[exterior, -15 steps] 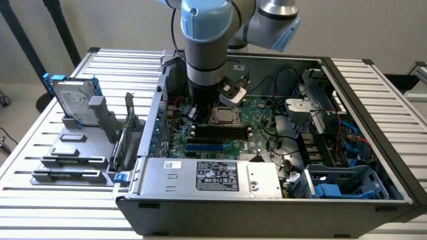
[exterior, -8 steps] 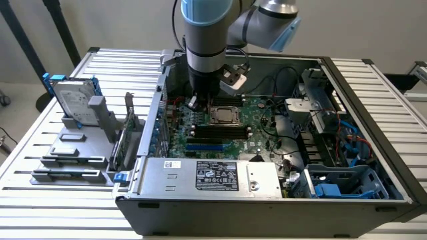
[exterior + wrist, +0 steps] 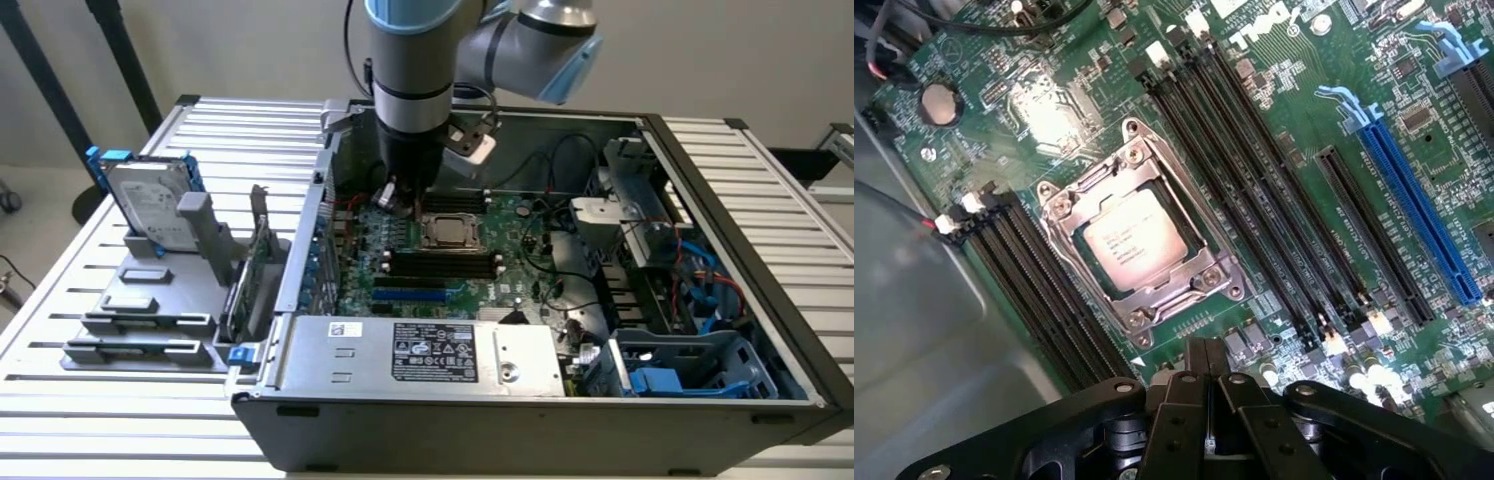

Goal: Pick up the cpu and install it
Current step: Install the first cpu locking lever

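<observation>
"DELL" logo on the motherboard (image 3: 1294, 120)

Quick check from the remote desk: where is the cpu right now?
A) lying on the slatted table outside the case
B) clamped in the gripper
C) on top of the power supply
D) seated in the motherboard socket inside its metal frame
D: the cpu lies flat in the socket frame on the motherboard, while the shut gripper beside it holds nothing.

Silver-grey arm (image 3: 416, 60) — pale blue joint caps, black cable, black jaws
</observation>
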Controlling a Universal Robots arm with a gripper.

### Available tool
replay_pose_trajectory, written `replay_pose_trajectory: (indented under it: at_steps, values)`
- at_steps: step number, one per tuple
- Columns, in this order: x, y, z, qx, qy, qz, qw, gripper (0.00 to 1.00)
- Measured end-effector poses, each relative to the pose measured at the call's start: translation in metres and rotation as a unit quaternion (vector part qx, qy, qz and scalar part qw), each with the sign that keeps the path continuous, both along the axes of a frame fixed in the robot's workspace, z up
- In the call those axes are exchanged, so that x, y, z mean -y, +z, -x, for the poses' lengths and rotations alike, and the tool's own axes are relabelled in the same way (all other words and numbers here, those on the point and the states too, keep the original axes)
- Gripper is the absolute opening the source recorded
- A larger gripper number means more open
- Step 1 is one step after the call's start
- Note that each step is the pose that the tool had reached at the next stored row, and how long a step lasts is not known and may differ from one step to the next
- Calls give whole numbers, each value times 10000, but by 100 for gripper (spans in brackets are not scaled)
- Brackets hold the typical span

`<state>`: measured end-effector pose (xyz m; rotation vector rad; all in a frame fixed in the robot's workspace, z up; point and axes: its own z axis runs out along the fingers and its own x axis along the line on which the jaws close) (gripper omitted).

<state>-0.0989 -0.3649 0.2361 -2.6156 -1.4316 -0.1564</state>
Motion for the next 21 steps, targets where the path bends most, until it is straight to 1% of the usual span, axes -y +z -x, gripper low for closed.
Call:
replay_pose_trajectory:
  at_steps: [2, 5, 8, 11, 14, 17, 21]
  values:
    - [-1, 22, 0, 0, 141, 8, 9999, 11]
    - [-3, 57, 0, 0, 372, 16, 9993, 11]
    - [-4, 84, 0, 0, 599, 24, 9982, 11]
    - [-4, 91, 0, 1, 814, 36, 9967, 11]
    - [-13, 92, 0, 11, 942, 49, 9955, 11]
    - [-33, 92, -1, 21, 1012, 56, 9949, 11]
    - [-33, 91, -1, 21, 1017, 55, 9948, 11]
